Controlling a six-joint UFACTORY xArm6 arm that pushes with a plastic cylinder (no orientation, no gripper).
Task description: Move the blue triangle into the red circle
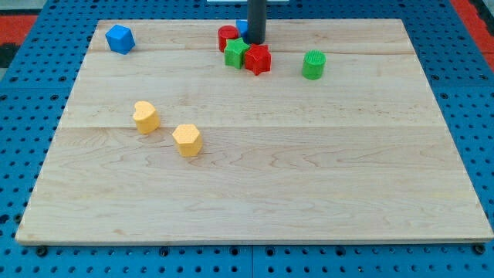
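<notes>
Where my tip [255, 42] stands, blue block [242, 28] half-hidden

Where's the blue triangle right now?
Near the view's top centre, the blue triangle is mostly hidden behind my tip, beside the red circle.

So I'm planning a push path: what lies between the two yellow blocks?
Nothing: in the camera view, only bare wood separates the upper-left yellow block from the lower-right yellow block. My tip is far off, up in the red-green cluster.
</notes>
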